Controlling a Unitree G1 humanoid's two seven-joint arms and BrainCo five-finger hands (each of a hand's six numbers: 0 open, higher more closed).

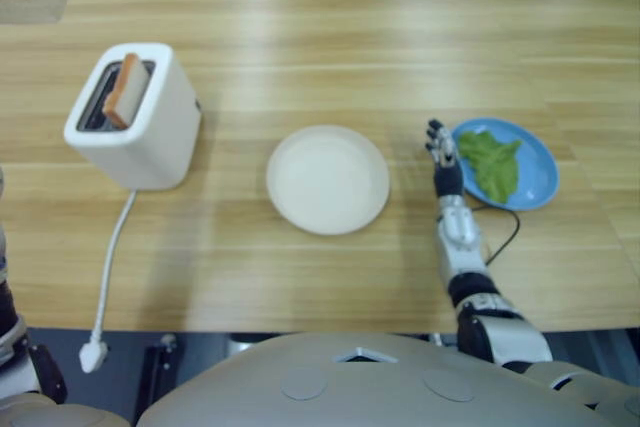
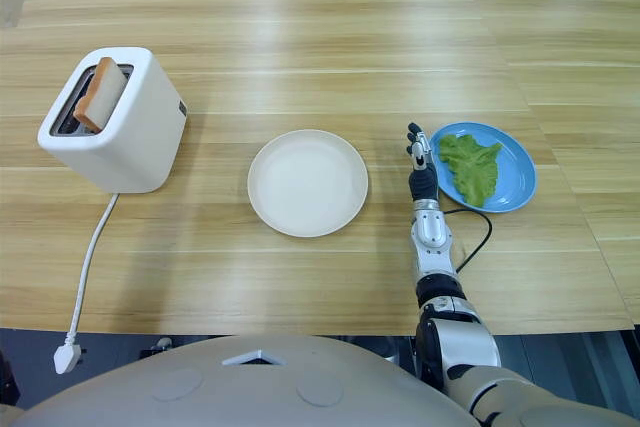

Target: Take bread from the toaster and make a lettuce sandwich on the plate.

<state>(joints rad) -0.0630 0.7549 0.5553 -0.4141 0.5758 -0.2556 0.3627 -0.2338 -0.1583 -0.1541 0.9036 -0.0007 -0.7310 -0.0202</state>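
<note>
Right eye view looks down on a light wooden table [image 2: 300,37] with three things set in a row across it. Toward the robot's left stands a white, box-shaped toaster [image 2: 130,137], turned at a slight angle, with one golden-brown slice of bread [image 2: 98,95] sticking up out of its top slot. A white power cord [image 2: 90,257] runs from the toaster's base toward the front edge of the table, and its white plug [image 2: 66,355] hangs loose just past that edge.

Near the middle of the table lies a round cream-coloured plate [image 2: 308,183], apart from the toaster, with nothing on it. Toward the robot's right sits a round blue plate [image 2: 515,192], and a green, ruffled lettuce leaf [image 2: 470,169] lies on it, covering most of its left half.

The robot's right hand [image 2: 420,162] is between the two plates, just beside the left rim of the blue plate. Its fingers are stretched out and point away from the robot, and it holds nothing. The fingertips do not touch the rim. A thin black cable [image 2: 478,242] loops on the table just right of the forearm, below the blue plate.
</note>
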